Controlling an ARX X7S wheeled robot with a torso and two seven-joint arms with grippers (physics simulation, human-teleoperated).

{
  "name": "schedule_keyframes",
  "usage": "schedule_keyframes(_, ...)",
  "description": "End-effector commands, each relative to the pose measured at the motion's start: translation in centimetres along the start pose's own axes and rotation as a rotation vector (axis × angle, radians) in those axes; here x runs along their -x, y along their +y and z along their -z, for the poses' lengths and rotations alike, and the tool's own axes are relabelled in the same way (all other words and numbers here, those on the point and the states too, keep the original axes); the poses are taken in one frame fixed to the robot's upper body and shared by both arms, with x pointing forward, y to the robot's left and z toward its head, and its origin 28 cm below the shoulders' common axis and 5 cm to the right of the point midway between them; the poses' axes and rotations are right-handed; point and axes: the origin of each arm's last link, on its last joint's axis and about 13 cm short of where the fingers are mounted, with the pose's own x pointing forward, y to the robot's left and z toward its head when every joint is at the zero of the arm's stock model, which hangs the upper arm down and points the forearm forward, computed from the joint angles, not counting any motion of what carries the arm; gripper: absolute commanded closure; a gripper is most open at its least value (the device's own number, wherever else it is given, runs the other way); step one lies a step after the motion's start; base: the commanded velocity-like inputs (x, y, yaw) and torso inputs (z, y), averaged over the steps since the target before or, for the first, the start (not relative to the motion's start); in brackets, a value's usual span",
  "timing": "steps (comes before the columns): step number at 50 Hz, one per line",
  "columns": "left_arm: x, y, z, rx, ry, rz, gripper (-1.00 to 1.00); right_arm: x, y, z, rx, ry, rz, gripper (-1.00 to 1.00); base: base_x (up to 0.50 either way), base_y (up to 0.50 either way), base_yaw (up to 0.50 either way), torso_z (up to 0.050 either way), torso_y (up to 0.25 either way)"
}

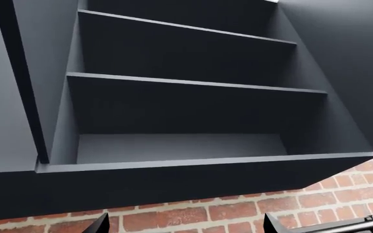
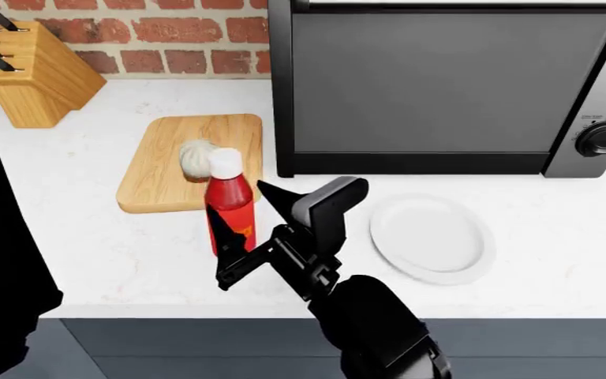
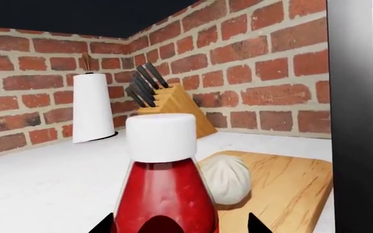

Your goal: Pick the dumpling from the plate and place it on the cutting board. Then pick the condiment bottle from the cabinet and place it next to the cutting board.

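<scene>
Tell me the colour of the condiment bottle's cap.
White, on the red condiment bottle; its cap shows best in the right wrist view.

Even, soft rendered light leaves the white surface bright and nearly shadowless, with only a faint shadow hugging the plate, while the cabinet interior reads dim and flat, and all three views are sharp, without glare or blur.
</scene>
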Motion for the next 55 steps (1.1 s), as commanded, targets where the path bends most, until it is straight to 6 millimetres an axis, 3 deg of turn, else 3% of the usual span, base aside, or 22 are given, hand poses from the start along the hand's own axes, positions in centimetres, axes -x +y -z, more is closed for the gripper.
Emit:
schedule_keyframes(1, -0.1, 0.0, 0.0, 0.0, -0.003, 0.002, -1.0, 0.0, 0.1, -0.2, 0.001, -0.002, -0.001, -1.0, 0.0, 0.0, 0.0, 0.0, 0.0)
schedule_keyframes(16, -0.1, 0.0, 0.0, -0.001, -0.006, 0.002, -1.0, 2.0, 2.9, -4.1, -0.003, -0.09, -0.087, -1.0, 0.0, 0.0, 0.0, 0.0, 0.0)
schedule_keyframes(26, -0.1, 0.0, 0.0, -0.002, -0.008, 0.002, -1.0, 3.0, 3.8, -6.4, 0.01, -0.162, -0.091, -1.0, 0.0, 0.0, 0.0, 0.0, 0.0)
schedule_keyframes(34, 0.0, -0.1, -0.1, -0.001, -0.009, 0.001, -1.0, 3.8, 4.0, -8.5, 0.037, -0.222, -0.085, -1.0, 0.0, 0.0, 0.0, 0.0, 0.0)
schedule_keyframes(55, -0.3, -0.2, -0.1, 0.001, -0.006, 0.009, -1.0, 4.7, 4.1, -11.5, 0.086, -0.326, -0.063, -1.0, 0.0, 0.0, 0.0, 0.0, 0.0)
